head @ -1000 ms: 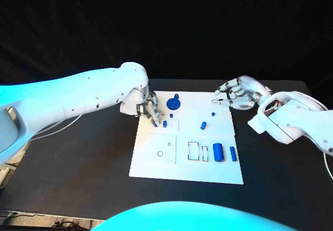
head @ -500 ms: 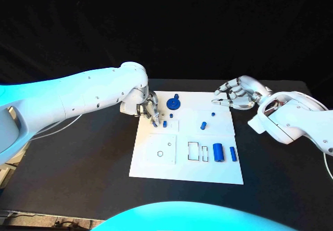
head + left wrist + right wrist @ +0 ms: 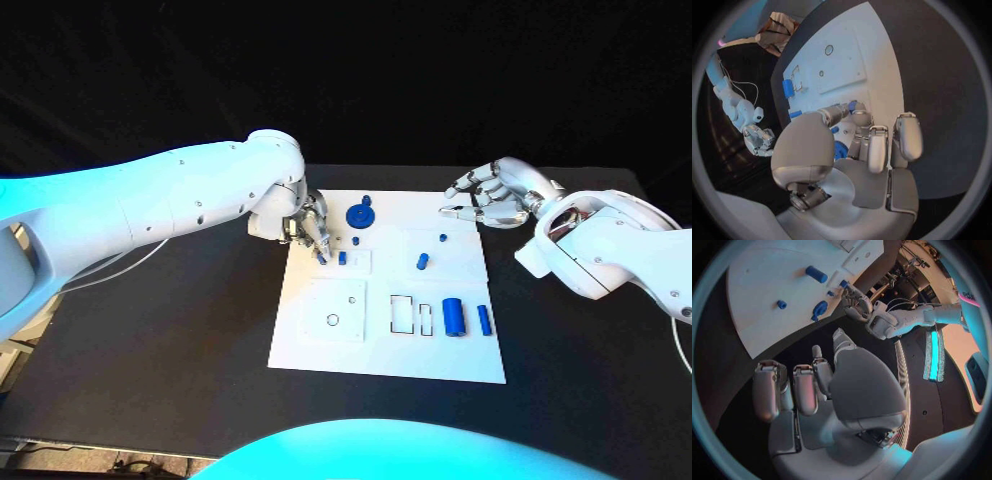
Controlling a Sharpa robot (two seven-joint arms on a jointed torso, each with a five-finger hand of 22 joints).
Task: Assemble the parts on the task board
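At the task board's (image 3: 389, 350) far-left corner, the left hand (image 3: 304, 225) pinches a small blue peg (image 3: 852, 105).
If the pinch loosens, the peg may tilt and miss its hole; the right hand (image 3: 490, 198) waits beside the board, fingers curled on nothing.

A lab: black-draped table (image 3: 173, 330), white task board (image 3: 382, 355), cables (image 3: 901, 305).

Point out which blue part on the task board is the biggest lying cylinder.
The thick blue cylinder lying beside the rectangular cutouts, near the board's front right. The slimmer blue bar just right of it is thinner; the other parts are smaller.
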